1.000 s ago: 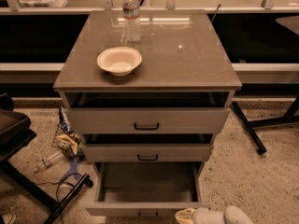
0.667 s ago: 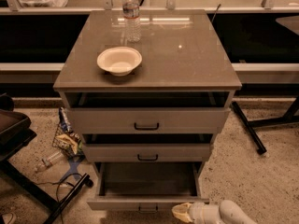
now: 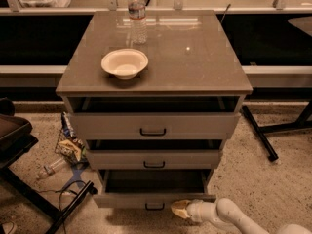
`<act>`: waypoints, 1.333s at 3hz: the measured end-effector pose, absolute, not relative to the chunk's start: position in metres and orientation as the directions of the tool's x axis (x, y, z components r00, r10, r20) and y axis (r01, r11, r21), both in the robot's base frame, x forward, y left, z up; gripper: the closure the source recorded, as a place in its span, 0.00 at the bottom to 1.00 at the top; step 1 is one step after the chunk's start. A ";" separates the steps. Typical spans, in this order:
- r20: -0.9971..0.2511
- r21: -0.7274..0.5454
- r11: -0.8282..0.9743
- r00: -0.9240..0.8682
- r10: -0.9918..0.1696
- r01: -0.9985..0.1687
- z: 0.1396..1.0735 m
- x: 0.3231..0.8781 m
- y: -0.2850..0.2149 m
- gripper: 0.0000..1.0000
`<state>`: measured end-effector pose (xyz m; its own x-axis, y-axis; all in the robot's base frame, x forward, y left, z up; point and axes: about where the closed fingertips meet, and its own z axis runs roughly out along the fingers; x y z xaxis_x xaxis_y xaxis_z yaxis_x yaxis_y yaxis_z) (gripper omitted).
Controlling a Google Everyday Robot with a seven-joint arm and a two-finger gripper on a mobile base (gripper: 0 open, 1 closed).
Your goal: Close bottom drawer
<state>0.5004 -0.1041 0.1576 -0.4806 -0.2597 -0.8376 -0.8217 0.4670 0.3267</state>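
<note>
Cabinet (image 3: 153, 67) has all 3 drawers pulled out. Bottom drawer (image 3: 122, 200) sits lowest, interior bare. Gripper (image 3: 179, 207) is at its front's lower right, just beside the handle (image 3: 154, 206). It's shut; you can't tell whether it touches. Arm (image 3: 229, 216) is cut off bottom right.
</note>
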 end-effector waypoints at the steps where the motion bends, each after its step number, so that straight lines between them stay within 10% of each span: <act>1: -0.851 0.305 0.473 -0.459 -0.255 -0.827 0.168 0.528 -0.089 1.00; 4: -0.877 0.289 0.495 -0.434 -0.206 -0.820 0.186 0.617 -0.041 1.00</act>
<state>0.6168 -0.0407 0.1865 -0.4336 -0.2062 -0.8772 -0.8196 0.4948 0.2889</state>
